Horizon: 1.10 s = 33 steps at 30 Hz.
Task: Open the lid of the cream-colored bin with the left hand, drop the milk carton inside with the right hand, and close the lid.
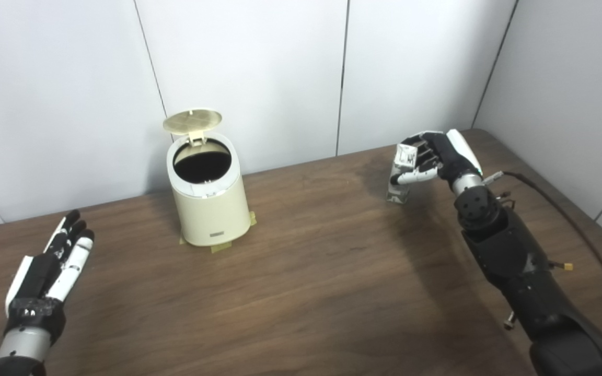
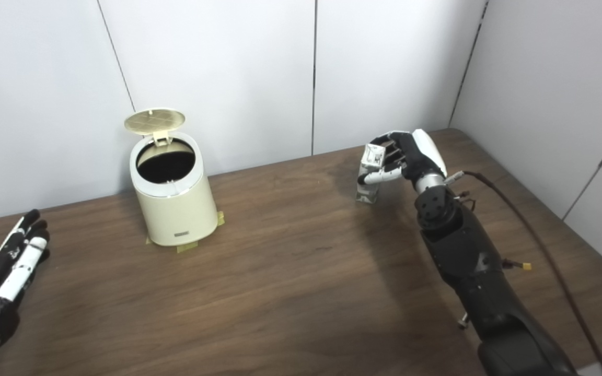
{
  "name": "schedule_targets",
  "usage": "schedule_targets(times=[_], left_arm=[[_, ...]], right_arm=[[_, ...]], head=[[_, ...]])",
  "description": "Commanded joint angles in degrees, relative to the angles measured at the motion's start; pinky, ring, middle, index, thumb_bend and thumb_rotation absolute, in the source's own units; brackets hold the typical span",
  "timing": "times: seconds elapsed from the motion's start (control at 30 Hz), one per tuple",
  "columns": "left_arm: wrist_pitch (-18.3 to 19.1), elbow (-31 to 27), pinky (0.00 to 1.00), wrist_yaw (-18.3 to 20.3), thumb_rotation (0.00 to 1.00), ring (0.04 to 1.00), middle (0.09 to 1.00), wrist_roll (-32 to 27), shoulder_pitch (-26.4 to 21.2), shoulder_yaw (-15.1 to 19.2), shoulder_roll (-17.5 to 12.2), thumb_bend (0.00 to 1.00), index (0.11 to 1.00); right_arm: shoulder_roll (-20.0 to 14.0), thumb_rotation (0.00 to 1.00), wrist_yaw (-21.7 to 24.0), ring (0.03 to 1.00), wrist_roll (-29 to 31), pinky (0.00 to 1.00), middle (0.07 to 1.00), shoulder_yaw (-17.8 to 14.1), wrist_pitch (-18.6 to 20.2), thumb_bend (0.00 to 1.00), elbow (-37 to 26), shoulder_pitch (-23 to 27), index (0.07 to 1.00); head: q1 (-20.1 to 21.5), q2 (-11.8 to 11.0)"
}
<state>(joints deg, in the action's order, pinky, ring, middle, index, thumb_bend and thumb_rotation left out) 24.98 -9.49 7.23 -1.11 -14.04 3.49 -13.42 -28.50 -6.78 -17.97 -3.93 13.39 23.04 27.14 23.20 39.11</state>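
Note:
The cream-colored bin [image 1: 208, 209] stands on the table's back left, its round lid [image 1: 192, 120] tipped up and the dark inside showing. At the back right, the milk carton [image 1: 401, 175] stands upright on the table with my right hand [image 1: 437, 156] shut around its upper part. My left hand [image 1: 53, 266] is held up above the table at the front left, fingers straight and apart, holding nothing, well away from the bin.
Yellowish tape tabs [image 1: 221, 248] show under the bin's base. A dark cable [image 1: 567, 219] runs along the table's right side beside my right arm. White wall panels close the table off at the back and right.

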Motion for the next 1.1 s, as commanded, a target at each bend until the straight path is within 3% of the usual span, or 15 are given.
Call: schedule_targets(times=[0.0, 0.1, 0.17, 0.27, 0.47, 0.67, 0.83, 1.07], left_arm=[[-2.2, -0.8, 0.95, -0.2, 0.61, 0.973, 0.98, 0.8, -2.2, -0.2, -1.0, 0.27, 1.0], [-1.9, -1.3, 0.94, -0.2, 0.66, 0.964, 0.975, 0.9, -2.2, -0.2, -1.0, 0.26, 1.0], [-1.8, -1.4, 0.95, -0.2, 0.62, 0.971, 0.979, 0.6, -2.2, 0.1, -0.7, 0.25, 1.0], [-1.9, -1.3, 0.95, -0.2, 0.65, 0.971, 0.98, 1.1, -2.2, -0.2, -0.8, 0.25, 1.0], [-2.0, -0.9, 0.97, -0.2, 0.64, 0.978, 0.984, 1.1, -2.2, -0.3, -0.7, 0.25, 1.0], [-2.4, -0.6, 0.95, -0.2, 0.65, 0.983, 0.987, 0.5, -2.3, 0.0, 0.0, 0.27, 1.0], [-0.9, -1.2, 0.95, -1.4, 0.56, 0.971, 0.974, 1.8, -2.3, -0.4, 0.9, 0.25, 1.0], [-2.6, -0.6, 0.96, -1.5, 0.62, 0.956, 0.968, 3.4, -1.6, -1.5, 1.3, 0.27, 1.0]], right_arm=[[-0.9, 0.0, -2.6, 0.473, -0.4, 0.52, 0.466, -1.1, -2.6, 0.52, -0.9, 3.3, 0.523], [-1.0, 0.0, -2.9, 0.451, -0.6, 0.46, 0.477, -0.9, -2.5, 0.52, -1.0, 3.2, 0.495], [-1.0, 0.0, -2.9, 0.441, -0.6, 0.43, 0.466, -1.0, -2.0, 0.52, -1.1, 3.2, 0.497], [-1.1, 0.0, -3.0, 0.429, -0.6, 0.41, 0.461, -1.0, -1.9, 0.52, -1.2, 3.0, 0.513], [-1.0, 0.0, -3.4, 0.424, -0.6, 0.42, 0.482, -1.3, -2.5, 0.52, -2.9, 2.1, 0.5], [1.2, 0.0, -3.4, 0.43, -1.4, 0.45, 0.509, -1.0, -0.8, 0.52, -11.7, 1.3, 0.476], [2.9, 0.0, -1.4, 0.403, -2.0, 0.39, 0.503, 0.4, -1.0, 0.52, -18.7, 1.6, 0.503], [5.0, 0.0, 1.5, 0.439, -3.9, 0.43, 0.499, 2.9, 2.0, 0.52, -24.9, 4.0, 0.48]], head=[[0.0, 0.1], [0.1, 0.5], [0.1, 0.6], [0.1, 0.7], [-0.5, 0.9], [-2.5, 0.9], [-5.2, 0.7], [-9.3, 0.1]])
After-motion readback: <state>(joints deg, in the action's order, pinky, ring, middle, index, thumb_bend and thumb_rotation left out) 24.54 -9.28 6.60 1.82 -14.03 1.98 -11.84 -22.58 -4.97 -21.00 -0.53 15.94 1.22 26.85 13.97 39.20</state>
